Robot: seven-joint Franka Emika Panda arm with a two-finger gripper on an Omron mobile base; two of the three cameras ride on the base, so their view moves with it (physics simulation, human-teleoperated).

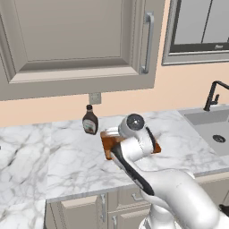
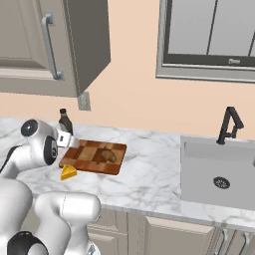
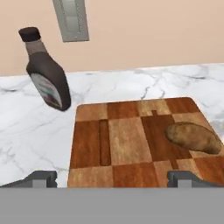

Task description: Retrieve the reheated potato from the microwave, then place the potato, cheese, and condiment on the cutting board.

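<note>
- The claw [image 3: 112,178] hovered well above the bench, toward the left side of the cutting board [image 3: 127,144], its jaws spread wide and holding nothing; the two dark fingertips [image 3: 40,178] stood apart at the foot of the hand view.
- The cheese [image 2: 68,172], a yellow wedge, lay on the marble bench [image 2: 149,174] just beside the board's near corner, off the wood; whether it touched the edge could not be told.
- The cutting board lay flat on the bench, patterned in light and dark blocks.
- The potato [image 3: 193,138] rested on the board's right part in the hand view, lying on its side and apart from the claw.
- The condiment bottle [image 3: 45,75] stood on the bench beyond the board's far left corner, near it but not on it; its lean in the hand view was likely the camera's tilt, as it stood upright in the left base view.
- A wall outlet [image 3: 71,19] sat on the wall behind the bottle; a sink [image 2: 219,172] and dark faucet [image 2: 228,124] lay well apart to the right.
- Judged step: the potato appeared delivered, leaving cheese and condiment.
- Judged next move: bring the empty claw to either remaining item. The cheese would call for a low descent close to the bench and jaws closed across the wedge's faces. The bottle would call for a reach past the board and a grip on its body.
</note>
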